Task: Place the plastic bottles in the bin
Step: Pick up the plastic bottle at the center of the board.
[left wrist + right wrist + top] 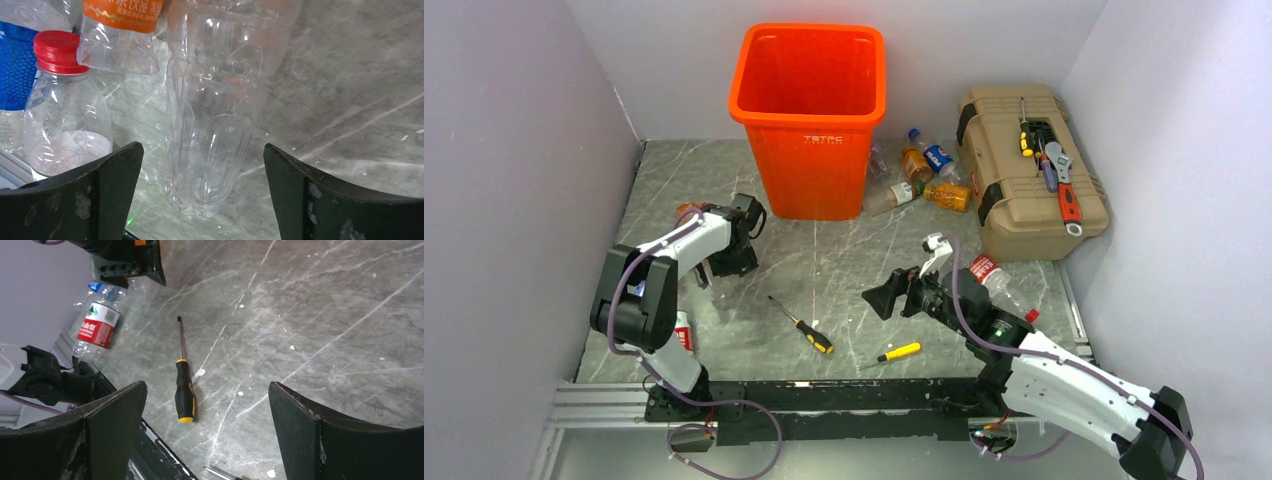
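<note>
The orange bin (pixel 809 110) stands at the back of the table. My left gripper (pixel 729 262) (pixel 201 150) is open, low over a clear crushed bottle (pixel 215 115) that lies between its fingers with a gap on each side. Beside it are a red-capped clear bottle (pixel 65 115), an orange-labelled bottle (pixel 120 30) and a blue-labelled one (pixel 15 65). My right gripper (pixel 879 300) (pixel 207 387) is open and empty above bare table. Several bottles (pixel 919 170) lie right of the bin. One more bottle (pixel 999 280) lies by the right arm, and a red-labelled one (pixel 683 330) (pixel 97 322) by the left arm.
A tan toolbox (pixel 1029 170) with tools on its lid sits at the back right. A black-and-yellow screwdriver (pixel 802 325) (pixel 184 390) and a yellow-handled one (pixel 899 351) lie on the table between the arms. Walls close in both sides.
</note>
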You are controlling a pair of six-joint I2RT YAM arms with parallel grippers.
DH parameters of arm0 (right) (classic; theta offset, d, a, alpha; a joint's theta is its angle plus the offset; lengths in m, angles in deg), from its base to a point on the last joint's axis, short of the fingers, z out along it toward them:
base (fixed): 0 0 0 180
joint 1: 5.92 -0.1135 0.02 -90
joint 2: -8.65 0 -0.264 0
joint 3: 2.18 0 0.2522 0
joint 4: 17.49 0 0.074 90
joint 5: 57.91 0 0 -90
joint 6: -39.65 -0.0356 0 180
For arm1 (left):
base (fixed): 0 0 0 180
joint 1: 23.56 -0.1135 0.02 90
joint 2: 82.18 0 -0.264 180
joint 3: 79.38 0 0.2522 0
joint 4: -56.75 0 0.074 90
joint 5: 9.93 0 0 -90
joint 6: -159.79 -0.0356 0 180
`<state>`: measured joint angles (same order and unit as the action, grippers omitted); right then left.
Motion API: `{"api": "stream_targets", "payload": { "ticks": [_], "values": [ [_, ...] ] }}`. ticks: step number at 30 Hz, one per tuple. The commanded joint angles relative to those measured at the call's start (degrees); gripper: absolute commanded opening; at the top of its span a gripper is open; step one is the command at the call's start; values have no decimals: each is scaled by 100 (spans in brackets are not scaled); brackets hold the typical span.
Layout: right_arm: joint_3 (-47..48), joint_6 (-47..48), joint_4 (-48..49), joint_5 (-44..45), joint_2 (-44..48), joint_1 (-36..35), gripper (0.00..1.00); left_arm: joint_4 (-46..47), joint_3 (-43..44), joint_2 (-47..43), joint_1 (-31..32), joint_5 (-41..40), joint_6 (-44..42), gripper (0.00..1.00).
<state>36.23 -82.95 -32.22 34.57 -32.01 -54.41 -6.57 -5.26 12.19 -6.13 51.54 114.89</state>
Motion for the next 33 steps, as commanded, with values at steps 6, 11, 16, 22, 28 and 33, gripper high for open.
{"api": "stream_targets", "payload": {
  "ticks": [6, 11, 16, 22, 28, 33],
  "values": [
    [-24, 223, -61, 105, 337, -16, 96, 495, 133, 116, -3, 229, 119, 89],
    [-81, 219, -107, 194, 519, -16, 96, 602, 16, 153, -3, 287, 120, 85],
    [-91, 212, -152, 226, 585, -17, 96, 799, -156, 117, -9, 388, 83, 72],
    [-74, 184, -217, 217, 644, -12, 97, 894, -422, -79, -11, 511, 120, 55],
    [38, 212, -219, 160, 587, -16, 96, 633, -449, -737, 4, 350, 110, 41],
    [297, 252, -341, 74, 438, -13, 96, 190, -151, -2115, 321, 586, -125, 32]
  ]
}}
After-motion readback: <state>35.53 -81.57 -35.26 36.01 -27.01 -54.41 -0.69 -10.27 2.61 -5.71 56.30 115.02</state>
